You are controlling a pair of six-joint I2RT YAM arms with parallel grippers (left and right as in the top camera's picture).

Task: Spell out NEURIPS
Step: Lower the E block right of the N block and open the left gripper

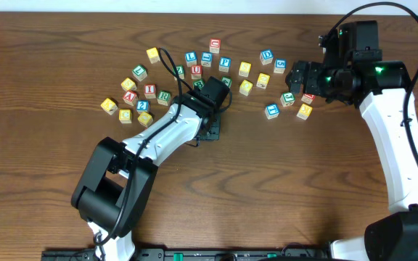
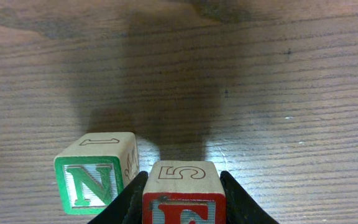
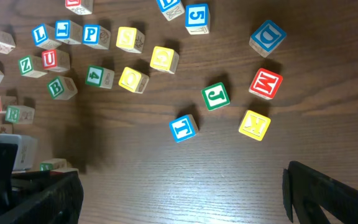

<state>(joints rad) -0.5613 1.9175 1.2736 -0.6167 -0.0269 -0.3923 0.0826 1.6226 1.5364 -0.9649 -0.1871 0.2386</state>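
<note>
Hand on the left pinches red E cube just beside green N cube, likely as second letter; right hand hangs spread.

On the wooden table's right side, blue T cube, green J cube, red M cube and yellow K cube cluster; blue D cube sits farther back.

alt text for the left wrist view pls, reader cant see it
The left arm's jaws are shut on a red-framed wooden block with a 5 on its top face, its letter cut off at the bottom edge. Beside it, at the picture's left, stands a green N block on the brown wooden table.
</note>
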